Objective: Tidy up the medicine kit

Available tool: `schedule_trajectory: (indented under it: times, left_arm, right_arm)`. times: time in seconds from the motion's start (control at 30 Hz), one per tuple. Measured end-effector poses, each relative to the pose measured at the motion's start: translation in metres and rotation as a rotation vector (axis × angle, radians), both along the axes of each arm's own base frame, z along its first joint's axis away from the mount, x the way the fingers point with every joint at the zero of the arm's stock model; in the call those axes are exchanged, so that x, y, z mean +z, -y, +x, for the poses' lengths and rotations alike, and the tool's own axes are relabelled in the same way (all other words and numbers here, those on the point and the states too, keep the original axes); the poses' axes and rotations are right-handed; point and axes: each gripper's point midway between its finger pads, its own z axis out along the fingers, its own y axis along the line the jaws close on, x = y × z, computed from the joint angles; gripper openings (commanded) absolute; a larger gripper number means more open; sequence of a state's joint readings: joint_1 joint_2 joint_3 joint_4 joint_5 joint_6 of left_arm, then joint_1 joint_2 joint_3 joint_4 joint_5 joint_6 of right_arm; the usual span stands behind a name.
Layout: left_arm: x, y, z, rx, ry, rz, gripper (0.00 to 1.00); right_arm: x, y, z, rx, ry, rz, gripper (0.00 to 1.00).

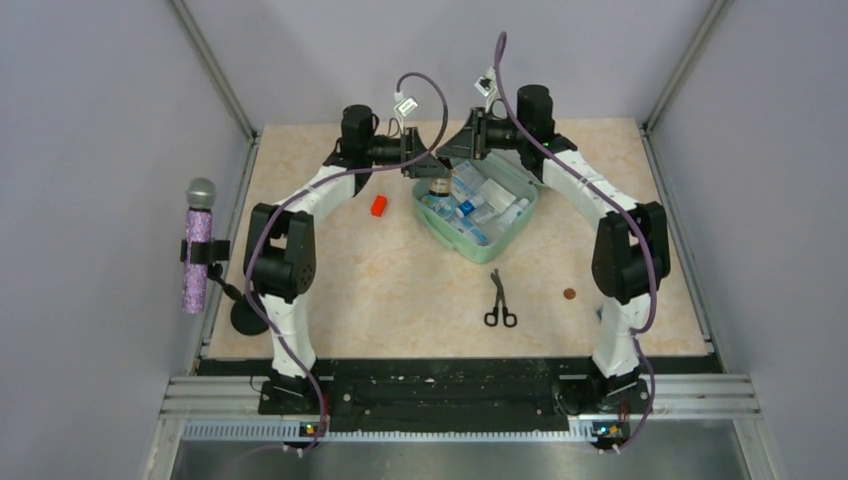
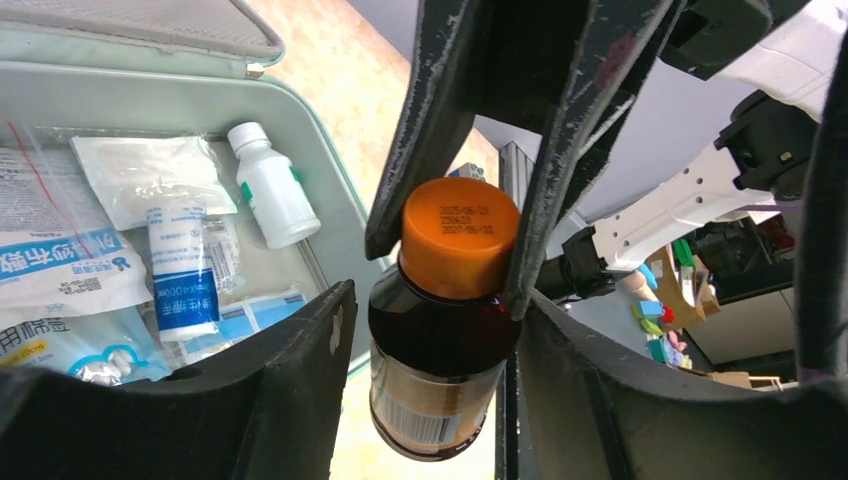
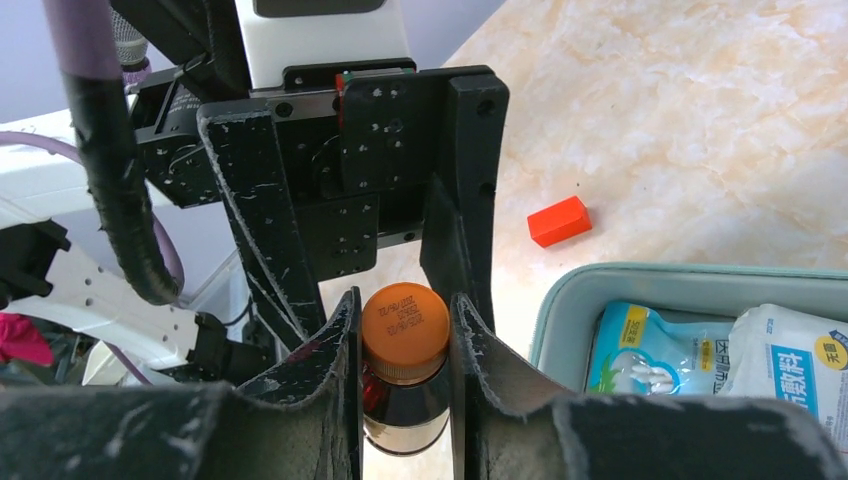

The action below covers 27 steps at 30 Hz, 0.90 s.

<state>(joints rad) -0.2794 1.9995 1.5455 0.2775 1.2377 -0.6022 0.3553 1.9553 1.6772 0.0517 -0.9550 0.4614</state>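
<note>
Where scissors [image 1: 500, 300] lie nearest the bases, the open medicine kit [image 2: 120, 95] sits just beyond, square, one corner pointing toward them. At its left corner the right gripper [image 3: 402, 320] clenches a brown bottle's [image 2: 440, 350] orange cap [image 2: 458, 235]; the left gripper [image 2: 435, 310] stands released around its body.

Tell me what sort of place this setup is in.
Probably a robotics lab test cell: a black-and-white left arm and right arm bolted at the edge of a beige marble-patterned tabletop, grey panel walls in aluminium framing, and a glittery purple microphone clamped alongside.
</note>
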Motion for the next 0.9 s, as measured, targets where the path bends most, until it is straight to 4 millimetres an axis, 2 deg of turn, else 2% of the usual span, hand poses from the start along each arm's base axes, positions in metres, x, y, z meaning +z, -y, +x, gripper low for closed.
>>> schedule_trajectory:
  times: [0.3,0.47,0.53,0.67,0.7,0.83,0.9]
  left_arm:
    - [-0.001,0.001,0.003,-0.008,-0.003,-0.009,0.65]
    - [-0.011,0.004,0.004,-0.024,-0.015,-0.010,0.69]
    - [-0.015,0.006,0.004,-0.027,-0.022,-0.008,0.67]
    - [-0.015,0.009,0.002,-0.040,-0.017,-0.008,0.52]
    - [-0.014,0.010,0.001,-0.043,-0.015,-0.009,0.49]
    - [-0.013,0.012,0.002,-0.048,-0.002,-0.012,0.42]
    - [-0.015,0.013,0.003,-0.043,-0.007,-0.009,0.40]
  right_arm:
    - [-0.001,0.008,0.004,-0.009,-0.004,-0.002,0.00]
    - [0.000,0.016,0.009,-0.026,-0.015,0.003,0.00]
    - [0.001,0.017,0.010,-0.028,-0.017,0.008,0.00]
    - [0.002,0.019,0.012,-0.035,-0.015,0.012,0.00]
    - [0.002,0.019,0.012,-0.037,-0.017,0.012,0.05]
    - [0.000,0.022,0.015,-0.051,-0.022,0.008,0.48]
    - [-0.003,0.023,0.015,-0.062,-0.035,0.004,0.61]
